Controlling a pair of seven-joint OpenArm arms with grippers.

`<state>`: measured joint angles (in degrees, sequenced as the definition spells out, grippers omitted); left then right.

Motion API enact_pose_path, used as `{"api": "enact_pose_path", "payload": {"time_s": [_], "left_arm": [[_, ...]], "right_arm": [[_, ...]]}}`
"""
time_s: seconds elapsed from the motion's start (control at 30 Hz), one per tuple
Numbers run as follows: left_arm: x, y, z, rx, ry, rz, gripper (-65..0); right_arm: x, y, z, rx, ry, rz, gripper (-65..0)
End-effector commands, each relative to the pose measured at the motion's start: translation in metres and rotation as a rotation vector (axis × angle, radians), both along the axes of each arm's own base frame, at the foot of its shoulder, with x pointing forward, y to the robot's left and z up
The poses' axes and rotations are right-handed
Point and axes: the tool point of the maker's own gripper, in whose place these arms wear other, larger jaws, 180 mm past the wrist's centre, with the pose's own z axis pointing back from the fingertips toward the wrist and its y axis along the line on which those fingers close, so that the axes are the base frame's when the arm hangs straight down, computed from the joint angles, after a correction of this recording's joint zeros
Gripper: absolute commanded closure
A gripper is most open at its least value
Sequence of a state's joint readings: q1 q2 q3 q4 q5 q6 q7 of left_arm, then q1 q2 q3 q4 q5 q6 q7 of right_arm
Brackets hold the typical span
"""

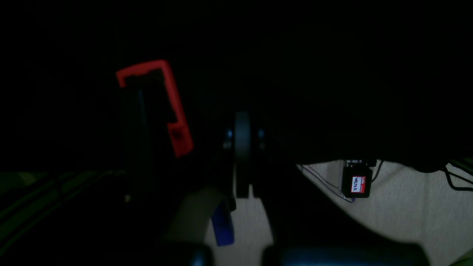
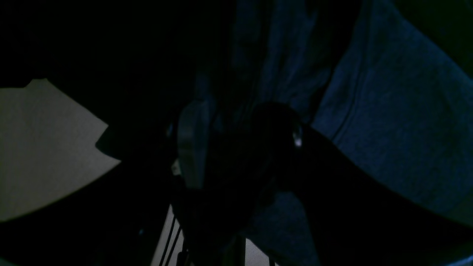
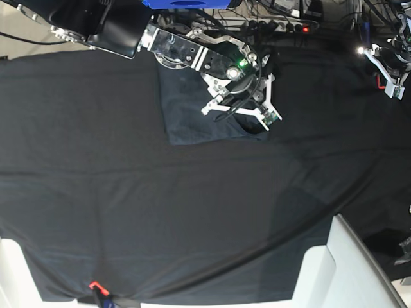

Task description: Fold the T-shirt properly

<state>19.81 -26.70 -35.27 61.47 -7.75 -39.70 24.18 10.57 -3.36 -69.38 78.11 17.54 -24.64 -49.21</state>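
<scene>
T-shirt (image 3: 196, 106) lies folded into a compact, roughly rectangular block on the black tablecloth (image 3: 160, 212) that covers the desk, toward the far edge of the base view and about midway across. Its near edge runs almost straight; its right near corner shows just below the right arm's hardware.

Right tool (image 3: 247, 109) sits directly over the right end of the folded block. In the right wrist view, blue-grey knit fabric (image 2: 388, 129) fills the upper and right field, with creases running down into the gap between the two fingers (image 2: 192, 144). The fingers stand partly apart with cloth bunched between them; the view is too dark to tell whether they actually pinch the fabric.

Left tool (image 3: 388, 70) is at the far right edge of the desk, well apart from the T-shirt. In the left wrist view its fingers (image 1: 242, 147) meet along a single line, fully closed, with nothing between them. A red bracket (image 1: 162, 103) shows to their left, and a small labelled box (image 1: 357, 183) with cables lies on a pale surface beyond.

A white block (image 3: 350, 269) stands at the near right corner of the desk.
</scene>
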Motion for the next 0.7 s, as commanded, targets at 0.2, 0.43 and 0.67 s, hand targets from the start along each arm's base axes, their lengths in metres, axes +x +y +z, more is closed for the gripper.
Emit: {"api": "enact_pose_path", "payload": {"time_s": [0.2, 0.43, 0.67], "left_arm": [[0.0071, 0.0094, 0.0102, 0.022, -0.02, -0.013, 0.0], [0.0075, 0.0091, 0.0104, 0.019, -0.023, -0.011, 0.0], [0.0075, 0.0091, 0.0104, 0.019, -0.023, -0.011, 0.0]], "right_arm": [[0.007, 0.0125, 0.0129, 0.038, -0.032, 0.006, -8.7], [0.0068, 0.0117, 0.0074, 0.029, -0.027, 0.004, -4.1], [0.0095, 0.0155, 0.0118, 0.052, -0.046, 0.006, 0.0]]}}
